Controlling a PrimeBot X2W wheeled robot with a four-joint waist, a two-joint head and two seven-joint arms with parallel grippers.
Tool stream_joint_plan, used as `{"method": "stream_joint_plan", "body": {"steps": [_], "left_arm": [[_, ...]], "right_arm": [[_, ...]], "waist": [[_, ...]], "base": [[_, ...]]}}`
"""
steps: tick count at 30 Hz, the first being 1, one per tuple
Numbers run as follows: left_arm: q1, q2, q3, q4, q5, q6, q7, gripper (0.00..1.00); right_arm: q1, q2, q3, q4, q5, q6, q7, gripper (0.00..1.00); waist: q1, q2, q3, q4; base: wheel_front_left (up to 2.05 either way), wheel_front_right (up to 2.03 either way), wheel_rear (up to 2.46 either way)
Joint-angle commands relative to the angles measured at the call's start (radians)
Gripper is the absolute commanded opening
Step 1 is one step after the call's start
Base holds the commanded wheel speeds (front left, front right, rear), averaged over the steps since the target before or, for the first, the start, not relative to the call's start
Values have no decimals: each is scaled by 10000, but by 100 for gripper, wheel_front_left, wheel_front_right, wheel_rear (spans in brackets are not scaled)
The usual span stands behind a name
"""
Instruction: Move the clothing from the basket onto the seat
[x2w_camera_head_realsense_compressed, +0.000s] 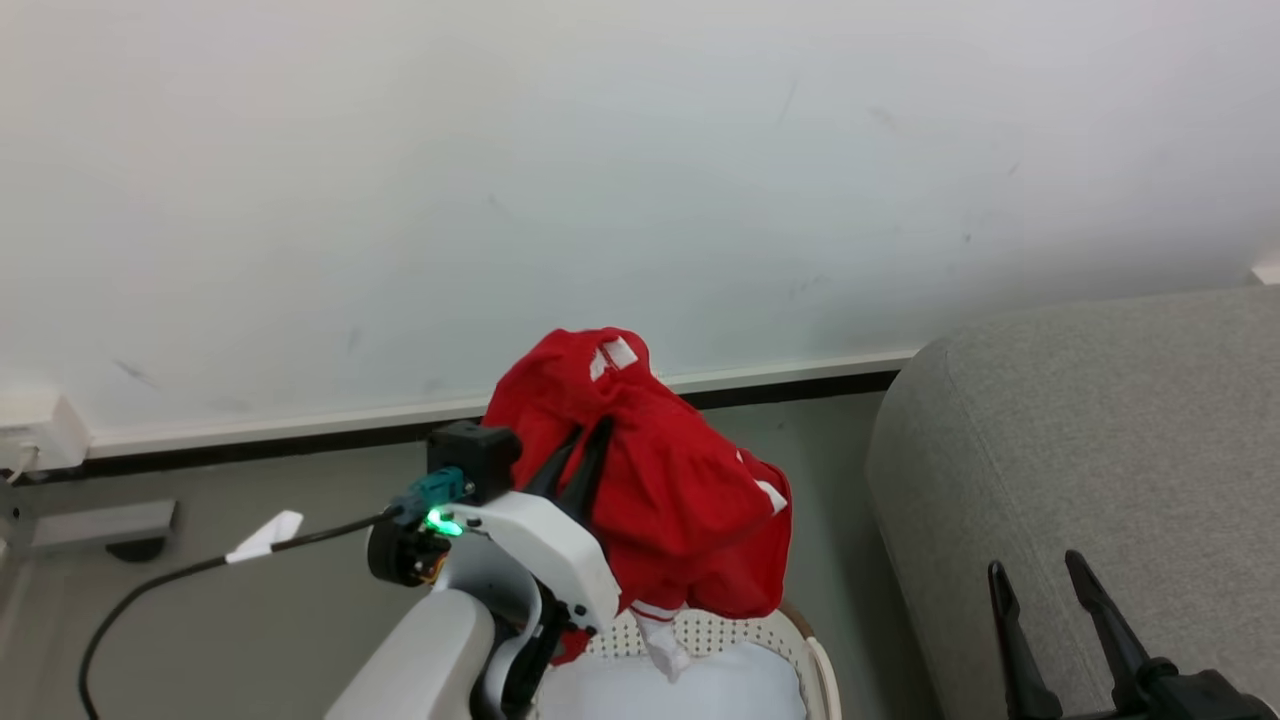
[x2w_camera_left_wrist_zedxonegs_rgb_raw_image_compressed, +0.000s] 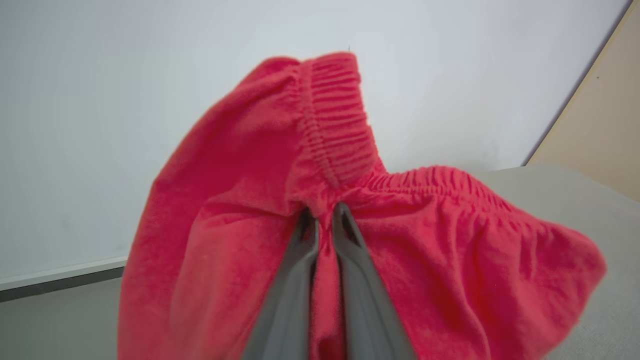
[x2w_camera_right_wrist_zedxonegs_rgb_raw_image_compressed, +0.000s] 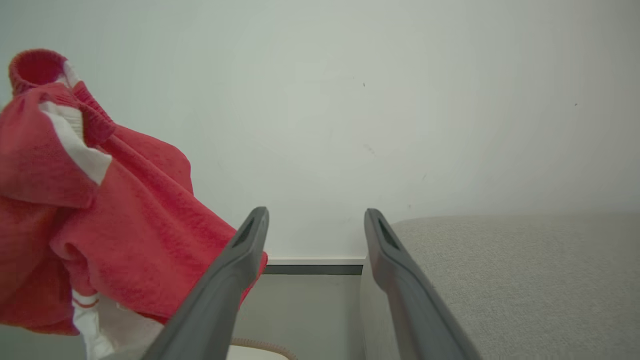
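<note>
Head view: left gripper (x2w_camera_head_realsense_compressed: 592, 432) is raised over the basket (x2w_camera_head_realsense_compressed: 820, 672). Its two dark fingers are pressed together on a fold of the red clothing (x2w_camera_head_realsense_compressed: 680, 500).
- The clothing hangs in the air, bunched over and around the fingers, with a white tag at the top.
- A white-trimmed end dangles down to the basket's opening. Cannot tell if it touches the pale cloth (x2w_camera_head_realsense_compressed: 720, 695) lying inside.
- The basket sits on the grey floor (x2w_camera_head_realsense_compressed: 250, 620) at the bottom edge, just left of the sofa (x2w_camera_head_realsense_compressed: 1080, 450).
- The sofa's rounded arm is at the right, apart from the clothing.
- A black cable (x2w_camera_head_realsense_compressed: 150, 590) hangs from the left gripper's wrist camera at the left.

Left wrist view: the fingers are clamped shut, pinching the fabric just under its gathered elastic band. Red cloth drapes to either side. The white wall (x2w_camera_left_wrist_zedxonegs_rgb_raw_image_compressed: 100, 100) is behind, and a grey sofa edge shows at the right.

Right gripper (x2w_camera_head_realsense_compressed: 1035, 565) is low at the right in the head view, in front of the sofa arm. Its fingers are spread wide and hold nothing.

Right wrist view: the open fingers point at the wall, with the sofa to their right and the hanging clothing to their left. The clothing's edge overlaps one finger; contact is unclear.
</note>
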Motion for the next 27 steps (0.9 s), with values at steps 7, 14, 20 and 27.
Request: {"method": "stream_joint_plan", "body": {"steps": [7,14,20,27], "left_arm": [[314,284,29,-1120,-178,268,525,0],[421,394,-34,-1554,-178,394,772,0],[509,382,-98,-1738,-212,452,802,0],[569,370,-207,-1795,-231,489,815,0]], "right_arm": [[331,-30,93,75,-150,-21,-3,100],[157,-33,798,67,-482,-21,-3,100],[12,-33,1715,-65,-450,-21,-3,100],[-335,-440,3354,-115,694,-21,-3,100]], "waist": [[3,-1,-344,-107],[3,-1,-400,-132],[3,-1,-464,-83],[3,-1,-492,-14]], "base": [[0,0,0],[0,0,0],[0,0,0],[0,0,0]]}}
